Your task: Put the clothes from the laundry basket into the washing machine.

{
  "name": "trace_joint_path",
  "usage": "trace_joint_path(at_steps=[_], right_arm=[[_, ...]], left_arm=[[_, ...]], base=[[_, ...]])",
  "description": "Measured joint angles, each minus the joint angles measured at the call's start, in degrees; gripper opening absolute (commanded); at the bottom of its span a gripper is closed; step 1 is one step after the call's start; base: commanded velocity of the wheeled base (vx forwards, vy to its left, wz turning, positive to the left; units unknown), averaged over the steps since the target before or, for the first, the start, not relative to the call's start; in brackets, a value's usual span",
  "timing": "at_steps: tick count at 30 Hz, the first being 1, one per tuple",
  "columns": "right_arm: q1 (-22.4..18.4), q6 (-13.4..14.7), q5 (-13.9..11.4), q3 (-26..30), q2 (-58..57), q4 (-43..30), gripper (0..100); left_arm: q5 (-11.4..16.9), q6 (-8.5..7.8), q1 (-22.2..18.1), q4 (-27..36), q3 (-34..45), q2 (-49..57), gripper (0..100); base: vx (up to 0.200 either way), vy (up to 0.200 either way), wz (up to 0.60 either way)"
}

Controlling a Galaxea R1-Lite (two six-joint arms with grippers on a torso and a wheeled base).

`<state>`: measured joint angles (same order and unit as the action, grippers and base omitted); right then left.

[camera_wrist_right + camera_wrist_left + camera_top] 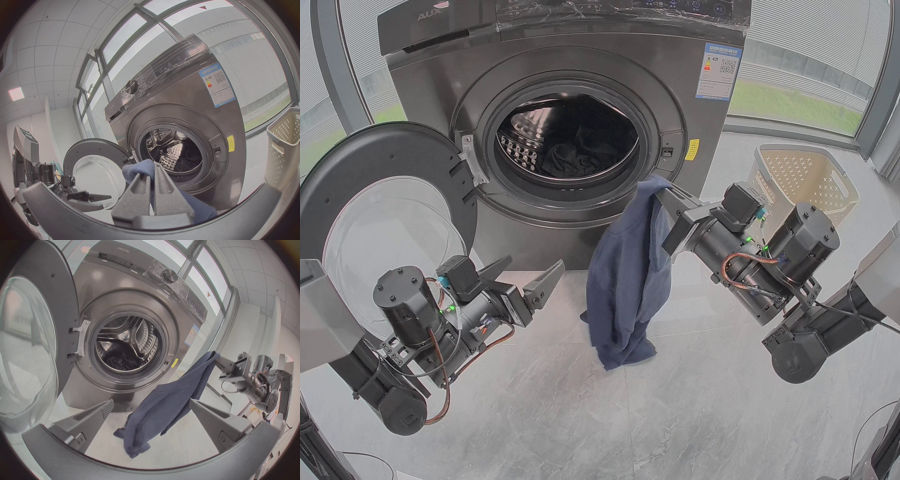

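A blue garment (628, 275) hangs from my right gripper (661, 191), which is shut on its top edge just below and to the right of the washing machine's round opening (569, 140). The cloth's lower end brushes the floor; it shows again as blue garment (165, 402) and blue garment (140, 168). Dark clothes (575, 156) lie inside the drum. My left gripper (528, 278) is open and holds nothing, low in front of the open door (381, 187), left of the hanging cloth. The beige laundry basket (806, 178) stands on the floor to the machine's right.
The machine's door is swung wide to the left, near my left arm. Grey tiled floor (650, 412) lies in front of the machine. Windows stand behind the machine and the basket.
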<state>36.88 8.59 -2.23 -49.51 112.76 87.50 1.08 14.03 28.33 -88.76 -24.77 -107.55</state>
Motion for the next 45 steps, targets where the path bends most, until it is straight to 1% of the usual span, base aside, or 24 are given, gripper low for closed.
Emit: trace_joint_path(at_steps=[13, 19, 23, 27, 30, 34, 40, 45], right_arm=[[2.3, 0.2, -0.3, 4.8, -2.7, 0.7, 0], [2.6, 0.2, -0.3, 5.4, -3.3, 0.7, 0], [2.9, 0.2, -0.3, 5.4, -3.3, 0.7, 0], [3.1, 0.2, -0.2, 5.4, -3.4, 0.7, 0], [3.3, 0.2, -0.2, 5.4, -3.4, 0.5, 0], [3.7, 0.2, -0.1, 5.2, -3.4, 0.5, 0], [3.9, 0.2, -0.1, 5.2, -3.4, 0.6, 0], [4.1, 0.2, -0.1, 5.2, -3.2, 0.6, 0]], left_arm=[[0.5, -0.88, -0.3, -0.1, -3.0, -7.4, 100], [3.5, -1.61, -0.5, -0.2, -3.9, -10.8, 100], [6.3, -1.67, -0.6, -0.2, -3.8, -12.5, 100], [9.9, -1.63, -0.8, -0.2, -3.5, -13.7, 100], [11.7, -1.58, -1.0, -0.2, -3.5, -14.8, 100], [13.4, -1.58, -1.2, -0.2, -4.5, -16.8, 100], [15.7, -1.58, -1.9, -0.2, -8.4, -20.1, 100], [16.3, -1.63, -2.5, -0.2, -12.1, -22.8, 100]], base=[[0.000, 0.000, 0.00], [0.000, 0.000, 0.00], [0.000, 0.000, 0.00], [0.000, 0.000, 0.00], [0.000, 0.000, 0.00], [0.000, 0.000, 0.00], [0.000, 0.000, 0.00], [0.000, 0.000, 0.00]])
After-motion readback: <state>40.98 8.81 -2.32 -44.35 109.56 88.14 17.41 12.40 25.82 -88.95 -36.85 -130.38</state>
